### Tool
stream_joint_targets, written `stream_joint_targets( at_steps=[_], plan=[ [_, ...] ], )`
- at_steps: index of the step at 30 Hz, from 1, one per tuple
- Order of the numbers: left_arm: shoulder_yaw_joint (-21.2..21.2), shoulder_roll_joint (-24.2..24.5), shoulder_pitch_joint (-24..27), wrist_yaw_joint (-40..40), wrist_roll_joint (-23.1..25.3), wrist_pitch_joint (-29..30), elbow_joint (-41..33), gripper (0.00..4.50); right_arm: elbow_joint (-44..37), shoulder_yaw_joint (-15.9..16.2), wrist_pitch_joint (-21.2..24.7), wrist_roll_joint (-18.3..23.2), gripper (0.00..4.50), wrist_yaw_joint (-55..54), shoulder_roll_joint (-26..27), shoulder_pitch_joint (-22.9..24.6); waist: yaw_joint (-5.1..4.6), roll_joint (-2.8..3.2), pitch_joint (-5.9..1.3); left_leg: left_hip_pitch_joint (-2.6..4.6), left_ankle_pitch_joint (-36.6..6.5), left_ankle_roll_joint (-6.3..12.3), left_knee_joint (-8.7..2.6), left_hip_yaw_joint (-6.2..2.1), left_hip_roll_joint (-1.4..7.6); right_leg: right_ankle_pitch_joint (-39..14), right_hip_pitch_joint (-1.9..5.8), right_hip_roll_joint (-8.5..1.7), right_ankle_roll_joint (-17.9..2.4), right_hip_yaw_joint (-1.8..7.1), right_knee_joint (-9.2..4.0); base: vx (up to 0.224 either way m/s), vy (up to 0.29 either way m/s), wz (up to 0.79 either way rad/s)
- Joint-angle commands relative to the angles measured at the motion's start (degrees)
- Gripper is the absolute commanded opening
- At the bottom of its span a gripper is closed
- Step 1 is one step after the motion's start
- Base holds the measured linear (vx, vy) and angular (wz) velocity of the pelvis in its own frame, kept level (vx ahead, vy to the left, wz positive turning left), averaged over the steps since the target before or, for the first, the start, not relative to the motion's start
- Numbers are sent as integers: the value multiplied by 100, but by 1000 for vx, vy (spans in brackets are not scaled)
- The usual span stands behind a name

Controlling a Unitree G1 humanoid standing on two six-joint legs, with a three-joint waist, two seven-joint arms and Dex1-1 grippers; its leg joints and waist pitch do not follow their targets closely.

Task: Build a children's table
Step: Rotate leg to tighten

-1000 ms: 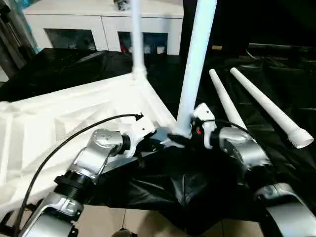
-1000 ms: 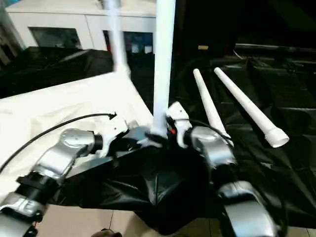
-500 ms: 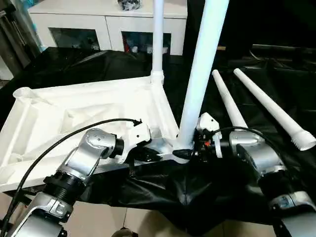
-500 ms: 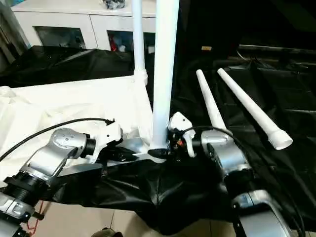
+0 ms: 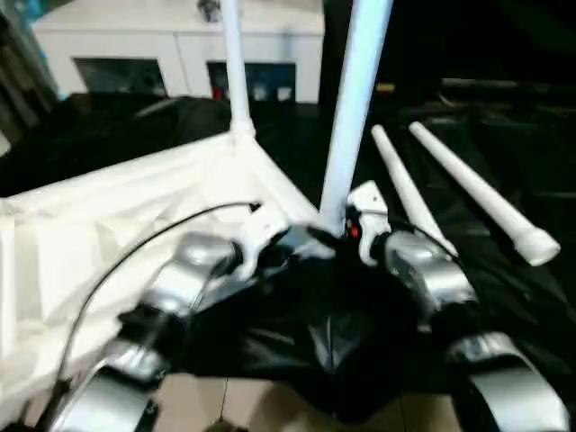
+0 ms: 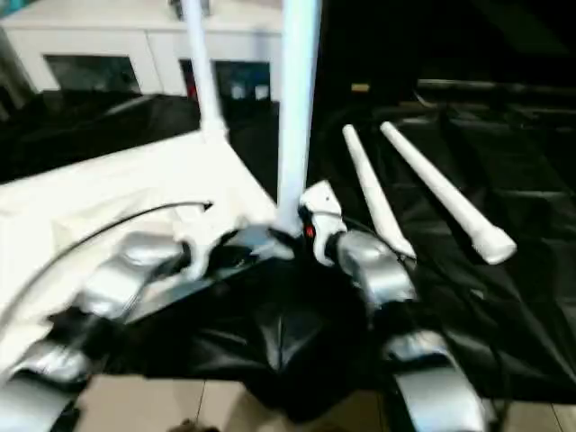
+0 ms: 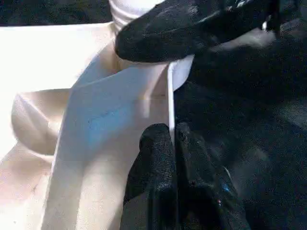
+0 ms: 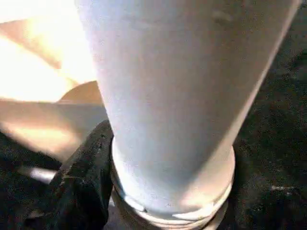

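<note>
The white table slab (image 5: 81, 225) lies underside up on the black-draped tabletop (image 5: 531, 135), and the near leg (image 5: 355, 108) stands upright in one of its corner sockets. Every other place is given from that leg. The slab spreads away to its left. A second leg (image 5: 234, 72) stands upright in the slab's corner behind it and to the left. Two loose legs (image 5: 405, 193) (image 5: 472, 198) lie side by side on the black cloth to its right, well apart from it. The left claw (image 7: 171, 143) sits just left of the leg's foot, clenched, apparently pinching the slab's thin rim, though blur makes that uncertain. The right claw (image 5: 346, 229) is at the leg's foot on the right side. It is clasping the leg. A white cabinet (image 5: 162, 45) stands far behind.
</note>
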Motion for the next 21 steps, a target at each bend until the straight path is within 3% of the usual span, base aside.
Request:
stream_joint_targets(
  at_steps=[1,2,5,9,12,16,21],
  plan=[
    [14,-285,-180,271,-36,28,42,0,413,34,10,-178,278,-450,206,-20,-8,-35,-421,92,-877,139,-383,-83,248,-831,288,-459,-1361,248,-454,0,0,0],
    [15,-327,-199,308,-15,18,65,0,482,-5,-26,-142,278,-450,268,-52,-1,-25,-420,81,-820,177,-382,-82,251,-689,286,-461,-1379,247,-447,0,0,0],
    [-26,-393,-213,290,16,-78,82,0,635,-90,-91,-14,347,-394,386,-148,13,-29,-431,67,-714,317,-370,-82,248,-423,313,-465,-1428,237,-427,0,0,0],
    [-126,-340,-162,110,-18,-211,-9,0,657,-9,-189,-76,383,-264,351,-200,15,-16,-421,85,-861,335,-380,-80,262,-519,300,-469,-1454,235,-443,0,0,0],
    [-246,-116,-37,-226,-21,-292,-146,0,510,117,-338,-100,383,321,127,-168,15,-11,-420,85,-936,308,-386,-86,265,-620,314,-472,-1441,234,-453,0,0,0],
    [-358,223,192,-935,-122,-618,-416,0,244,300,-580,-132,383,1340,-304,-62,26,-8,-434,62,-809,433,-368,-85,277,-260,333,-473,-1508,229,-405,0,0,0],
    [-477,605,381,-1693,-300,-719,-740,0,-230,462,-487,75,383,2608,-798,110,62,9,-438,85,-743,541,-356,-69,309,-152,315,-453,-1605,212,-379,0,0,0]
  ],
)
